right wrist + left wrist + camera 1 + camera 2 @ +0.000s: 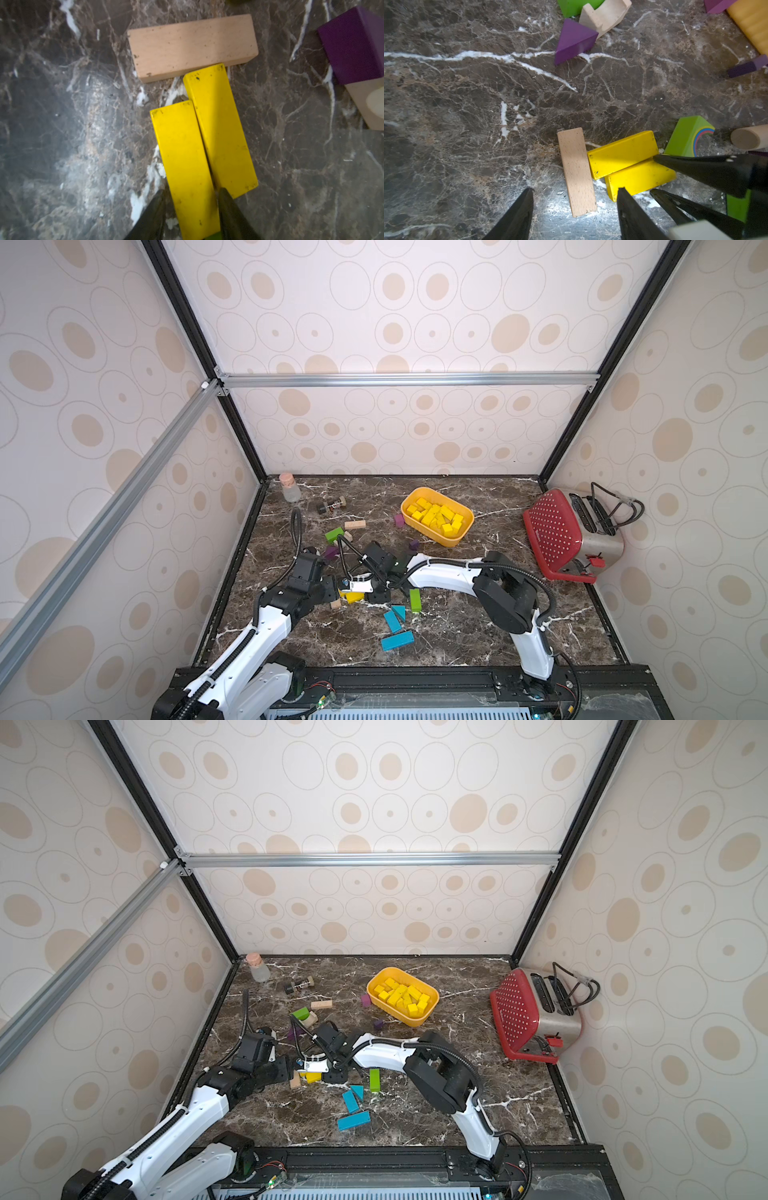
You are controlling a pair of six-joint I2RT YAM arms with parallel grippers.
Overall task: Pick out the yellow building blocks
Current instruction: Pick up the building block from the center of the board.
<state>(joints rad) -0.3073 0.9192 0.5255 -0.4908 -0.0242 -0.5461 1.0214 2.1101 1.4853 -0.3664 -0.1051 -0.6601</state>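
Observation:
Two yellow building blocks, flat bars, lie side by side on the marble [182,158] [220,128], seen in both top views [354,596] [313,1076]. My right gripper [192,190] straddles the end of one bar. One fingertip sits in the seam between the bars and the other stands a sliver off the bar's outer edge, so it is narrowly open. My left gripper [575,190] is open over a plain wooden plank [577,170] that touches the bars. One of its fingertips overlaps a yellow corner. Several more yellow blocks [436,516] fill the orange-yellow tub [446,540].
Lime-green blocks [414,599] and blue blocks [397,630] lie near the grippers, with purple pieces [575,41] and plain wood pieces [354,524] behind. A red toaster [569,539] stands at the right wall and a corked bottle [289,487] in the back left corner.

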